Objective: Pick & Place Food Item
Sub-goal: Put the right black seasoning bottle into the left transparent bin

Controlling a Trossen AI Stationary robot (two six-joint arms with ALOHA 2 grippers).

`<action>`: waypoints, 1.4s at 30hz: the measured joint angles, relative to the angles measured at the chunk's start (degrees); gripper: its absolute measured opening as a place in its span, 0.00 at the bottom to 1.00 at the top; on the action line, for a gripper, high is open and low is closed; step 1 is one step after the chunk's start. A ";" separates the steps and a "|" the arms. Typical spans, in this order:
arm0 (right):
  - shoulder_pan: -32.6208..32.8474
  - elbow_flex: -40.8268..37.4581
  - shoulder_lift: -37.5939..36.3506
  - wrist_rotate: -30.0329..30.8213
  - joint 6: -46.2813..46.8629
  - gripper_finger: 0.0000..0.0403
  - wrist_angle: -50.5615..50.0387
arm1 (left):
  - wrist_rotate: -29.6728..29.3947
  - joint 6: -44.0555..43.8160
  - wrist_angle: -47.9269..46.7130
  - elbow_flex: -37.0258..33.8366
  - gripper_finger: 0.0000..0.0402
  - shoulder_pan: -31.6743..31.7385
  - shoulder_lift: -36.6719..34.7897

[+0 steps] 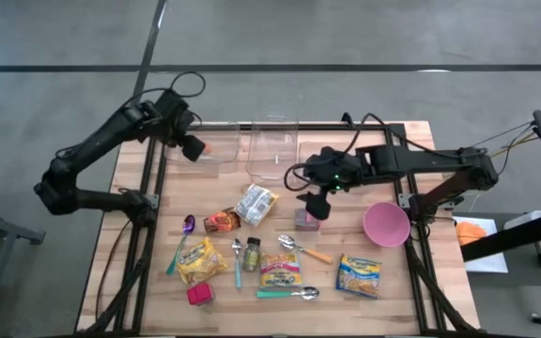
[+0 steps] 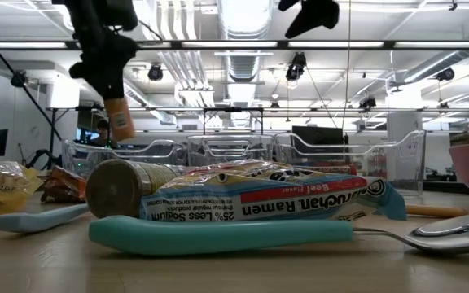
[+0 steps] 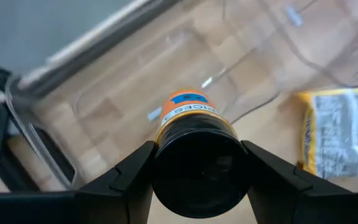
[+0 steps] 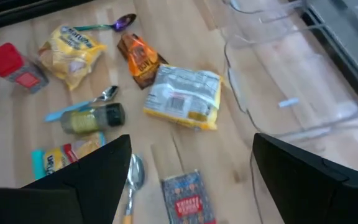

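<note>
A small jar with a black cap and an orange label point(image 3: 188, 111) hangs in my left gripper point(image 1: 193, 147), which is shut on it above the leftmost clear container point(image 1: 222, 156) at the table's far left. In the low view the jar point(image 2: 121, 120) sits well above the table. My right gripper point(image 1: 316, 205) hovers open over the table's middle, above a small patterned box point(image 4: 188, 200), with nothing between its fingers. My left gripper pinches the jar's black cap end point(image 3: 197, 168) between its two fingers point(image 3: 135, 177), one on each side. The fingers come from above, slanting down. The jar hangs below them, lifted clear, its orange end point(image 2: 123, 130) lowest, over the container's floor.
Two more clear containers point(image 1: 275, 150) stand along the far edge. A pink bowl point(image 1: 386, 223) is at the right. Ramen packets point(image 1: 359, 275), a silver packet point(image 1: 256, 202), an orange snack bag point(image 1: 222, 220), spoons point(image 1: 237, 263) and small jars point(image 1: 200, 294) lie across the near half.
</note>
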 joint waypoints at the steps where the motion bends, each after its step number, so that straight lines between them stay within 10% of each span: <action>1: 0.04 0.00 -0.48 0.05 0.75 0.82 -0.80 | 0.07 0.14 -0.80 0.01 0.51 0.68 0.68; 22: -4.98 -18.17 -21.82 -2.48 7.72 0.82 5.33 | -5.62 6.35 -10.32 2.63 0.51 5.33 11.74; 42: -7.42 -28.22 -26.64 -3.92 9.19 0.82 17.47 | -6.53 7.38 -1.22 -5.49 0.51 6.53 17.14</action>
